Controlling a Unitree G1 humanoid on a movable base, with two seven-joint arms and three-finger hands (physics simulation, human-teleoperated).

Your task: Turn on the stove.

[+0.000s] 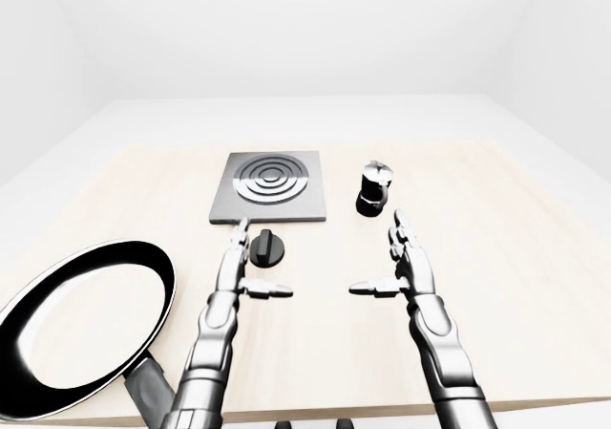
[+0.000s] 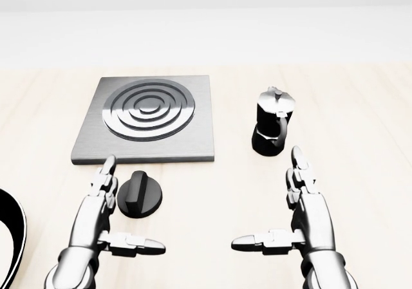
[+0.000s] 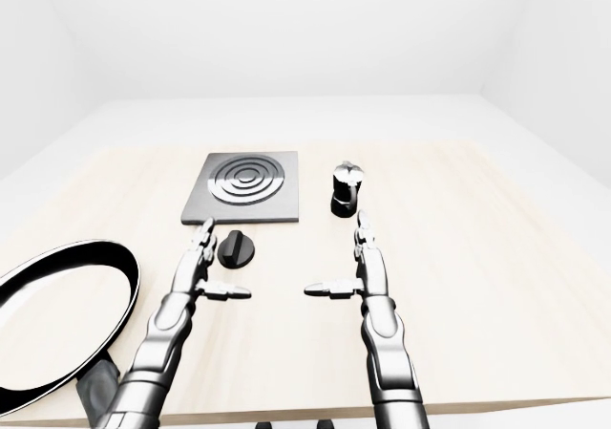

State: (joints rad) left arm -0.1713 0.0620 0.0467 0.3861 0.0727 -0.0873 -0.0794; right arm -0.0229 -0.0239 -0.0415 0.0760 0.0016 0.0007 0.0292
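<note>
Beyond my fingertips a pale wooden tabletop (image 1: 535,286) runs out wide on both sides of my hands, its grain faint and its near edge showing below my forearms in the eye views. Past its far edge lies a plain white floor (image 1: 305,109). A white back wall (image 3: 286,28) rises beyond that, meeting side walls at soft corners to my left and right. The light is even and diffuse, with only weak shadows.
</note>
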